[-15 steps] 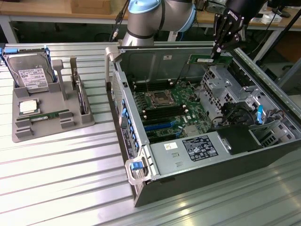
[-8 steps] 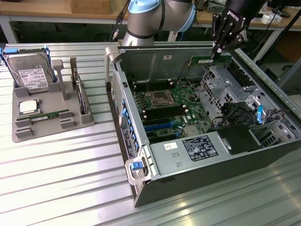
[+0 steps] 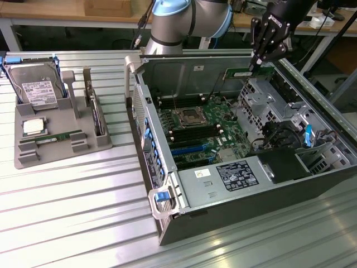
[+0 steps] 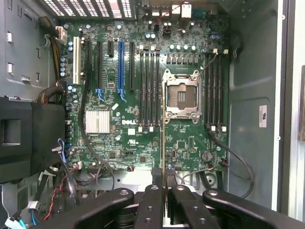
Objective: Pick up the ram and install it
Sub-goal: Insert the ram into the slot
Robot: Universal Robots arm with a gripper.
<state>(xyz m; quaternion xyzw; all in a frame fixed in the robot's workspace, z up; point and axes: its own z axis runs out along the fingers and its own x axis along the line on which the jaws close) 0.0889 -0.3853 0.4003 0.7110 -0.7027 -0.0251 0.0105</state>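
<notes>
Looking down from the wrist, I see the gripper [image 4: 163, 193] clamped shut on the ram [image 4: 163, 143], which sticks straight out between the fingers, edge-on, a single thin line. Its long axis runs parallel to the black memory slots [image 4: 148, 88] on the motherboard [image 4: 119, 143] beneath. I judge the edge sits just beside that bank, over the rim of the CPU socket [image 4: 182, 98]. In the exterior view, the ram is held above the open case [image 3: 234, 215], not touching the board.

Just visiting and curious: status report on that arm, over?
Gripper shut on the ram. Ram held over the motherboard, not seated. Memory slots look unobstructed.
</notes>
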